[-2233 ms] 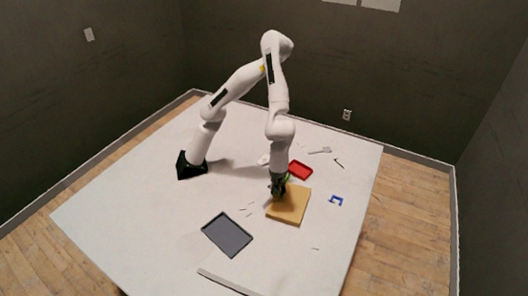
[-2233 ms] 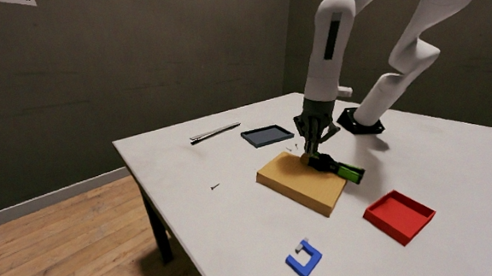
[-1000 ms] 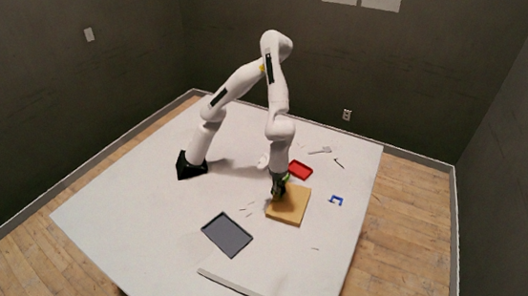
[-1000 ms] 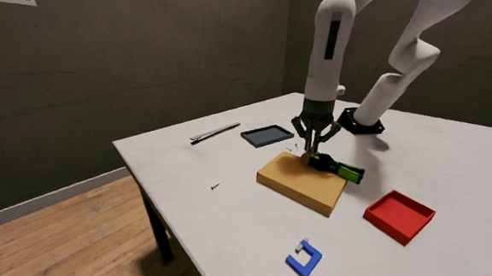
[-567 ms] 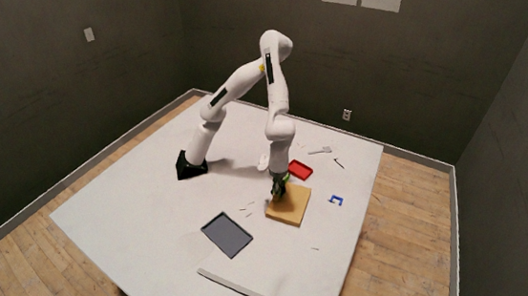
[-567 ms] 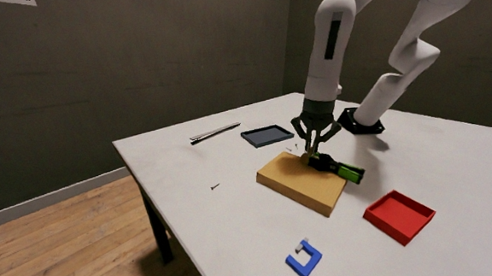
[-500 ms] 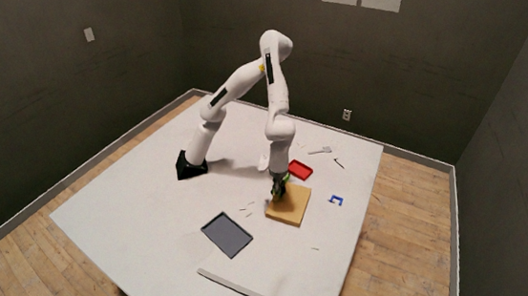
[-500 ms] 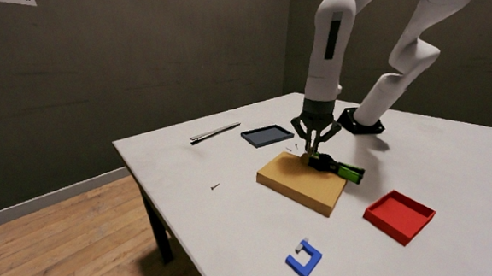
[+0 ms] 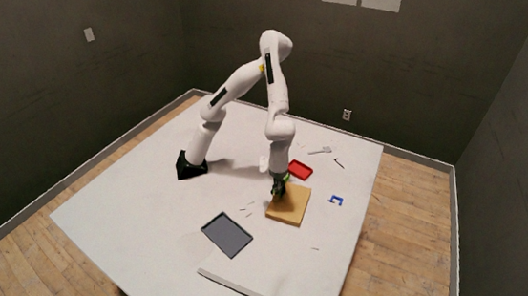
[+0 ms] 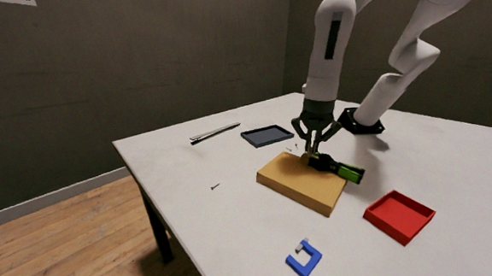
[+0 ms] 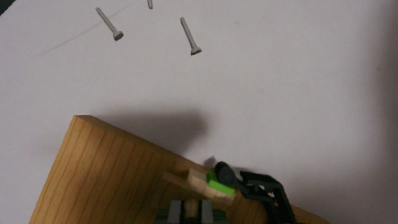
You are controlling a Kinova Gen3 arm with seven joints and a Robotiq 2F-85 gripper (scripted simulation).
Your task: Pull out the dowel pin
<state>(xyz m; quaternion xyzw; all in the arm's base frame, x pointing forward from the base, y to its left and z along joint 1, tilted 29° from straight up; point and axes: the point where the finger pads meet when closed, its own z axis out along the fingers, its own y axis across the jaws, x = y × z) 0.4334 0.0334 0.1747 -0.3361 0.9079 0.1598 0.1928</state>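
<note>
With its upper links raised high, the arm [image 9: 277, 89] [image 10: 326, 69] reached out and bent down so that its last links stood nearly upright over one edge of the bench board [image 9: 293, 208] [image 10: 297, 179] [image 11: 95, 170]. The gripper [image 9: 278, 193] [image 10: 313, 150] [image 11: 191, 212] pointed down, its fingertips low over the board. Finger state: nearly together, a narrow wood-coloured piece between them, taken as the dowel pin [image 11: 191, 208]. Its lower end and the hole could not be seen.

Small wooden block: on the board near that same edge, partly hidden by the gripper. A green pad of the spring clamp [image 9: 287, 178] [image 10: 326, 163] [image 11: 262, 190] bore on the pale wood there; the clamp's handles extended beyond the board towards the red tray [image 9: 300, 170] [image 10: 400, 216]. Whether the block lay flush against the stop: could not tell.
</note>
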